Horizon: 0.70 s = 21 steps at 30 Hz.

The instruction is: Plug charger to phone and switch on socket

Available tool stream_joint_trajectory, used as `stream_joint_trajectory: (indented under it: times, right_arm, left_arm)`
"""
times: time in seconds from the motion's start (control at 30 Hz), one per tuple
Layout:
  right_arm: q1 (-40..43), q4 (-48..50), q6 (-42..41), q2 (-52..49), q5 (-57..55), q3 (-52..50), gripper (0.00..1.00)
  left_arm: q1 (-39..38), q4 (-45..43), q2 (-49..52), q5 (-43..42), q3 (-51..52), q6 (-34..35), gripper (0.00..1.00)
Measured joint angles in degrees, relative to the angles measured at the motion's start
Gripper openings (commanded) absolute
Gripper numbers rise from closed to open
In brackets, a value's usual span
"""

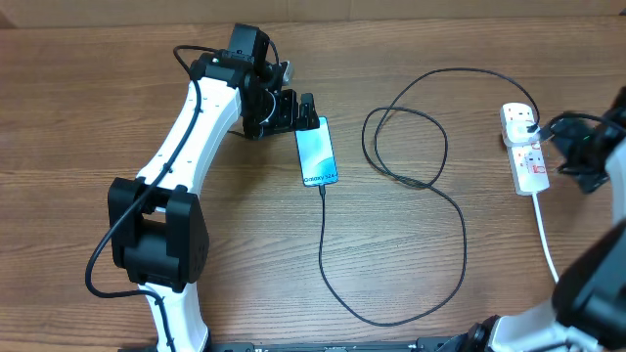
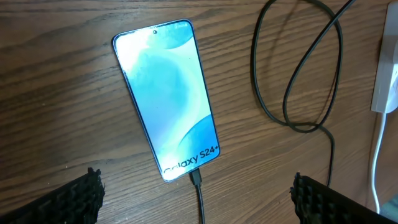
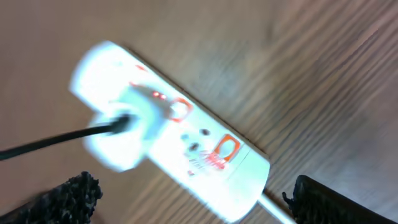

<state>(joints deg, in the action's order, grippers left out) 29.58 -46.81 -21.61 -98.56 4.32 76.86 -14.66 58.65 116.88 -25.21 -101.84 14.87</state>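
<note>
The phone (image 1: 316, 152) lies flat on the wooden table with its blue-teal screen up; it also shows in the left wrist view (image 2: 168, 99). The charger's black connector tip (image 2: 196, 178) sits in the phone's bottom edge. Its thin black cable (image 1: 430, 186) loops across the table to the white socket strip (image 1: 526, 156). There its plug end (image 1: 530, 126) sits in an outlet. My left gripper (image 1: 291, 110) is open and empty, just left of the phone's top (image 2: 196, 196). My right gripper (image 1: 579, 149) is open just right of the blurred strip (image 3: 186, 143), fingers above the table.
The strip's thick white cord (image 1: 546, 235) runs toward the front right edge. The charger cable forms large loops (image 1: 406, 147) between phone and strip. Red-marked switches (image 3: 227, 148) show on the strip. The left arm's white links (image 1: 186, 137) stretch across the left part of the table.
</note>
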Motion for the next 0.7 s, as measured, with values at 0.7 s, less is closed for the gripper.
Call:
stream_joint_trajectory:
  times: [0.7]
  right_arm:
    - [-31.3, -18.1, 5.0, 21.8, 9.4, 1.4, 1.00]
  left_arm:
    - [0.0, -0.1, 0.0, 0.0, 0.0, 0.0, 1.00]
